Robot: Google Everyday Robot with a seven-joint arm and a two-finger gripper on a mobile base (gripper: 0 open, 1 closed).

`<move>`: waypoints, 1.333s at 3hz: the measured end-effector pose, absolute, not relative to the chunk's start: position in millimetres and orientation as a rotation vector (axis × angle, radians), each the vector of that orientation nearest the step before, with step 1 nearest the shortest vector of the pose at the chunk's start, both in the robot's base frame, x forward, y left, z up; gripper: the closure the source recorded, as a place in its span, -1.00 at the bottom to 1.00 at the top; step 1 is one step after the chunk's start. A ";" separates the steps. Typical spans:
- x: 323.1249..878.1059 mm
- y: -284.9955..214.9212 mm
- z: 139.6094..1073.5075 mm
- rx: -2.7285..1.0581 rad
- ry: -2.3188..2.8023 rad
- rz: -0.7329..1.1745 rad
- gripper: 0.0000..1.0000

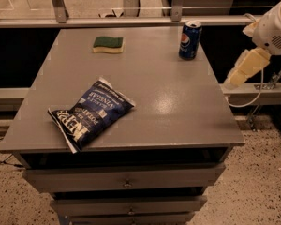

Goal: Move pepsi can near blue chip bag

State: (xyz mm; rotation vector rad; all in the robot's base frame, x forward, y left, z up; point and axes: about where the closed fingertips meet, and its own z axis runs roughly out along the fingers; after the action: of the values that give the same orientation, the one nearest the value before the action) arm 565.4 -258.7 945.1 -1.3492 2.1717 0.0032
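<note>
pepsi can (190,40) stands upright in the upper right of the frame, on the far right part of the grey table (178,111), close to the back edge and near the right edge, logo facing us, silver top showing; blue chip bag (91,113) lies flat in the lower left of the frame, near the table's front left corner, set on a diagonal, white lettering upside down from here, its lower sealed end right at the front edge; can and bag are well apart with bare table top between them; green-and-yellow sponge (108,44) lies flat in the upper middle-left, near the back edge, left of the can and apart from both can and bag; gripper (243,69) is off the table at the right edge of the frame, a cream-coloured piece angled down and to the left from the white arm housing (276,27) in the upper right corner, sitting beside the table's right edge, lower right of the can and clear of it; can't tell whether it's released or clenched; a pale cable (250,97) curves below it; two drawers (126,177) with small knobs sit under the table top at the bottom of the frame; metal rail (131,21) runs behind the table along the top; speckled floor (262,182) at lower right
</note>
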 end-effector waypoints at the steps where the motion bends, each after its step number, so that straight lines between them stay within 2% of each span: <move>1: 619.9 -265.1 946.1 -1.218 2.131 0.070 -1.00; 3: 730.1 -267.5 936.2 -1.005 2.052 0.146 -1.00; 4: 765.7 -279.1 921.2 -0.883 2.030 0.152 -1.00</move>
State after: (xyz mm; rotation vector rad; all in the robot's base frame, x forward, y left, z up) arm 765.7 -279.1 921.2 -0.8832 2.0301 0.1518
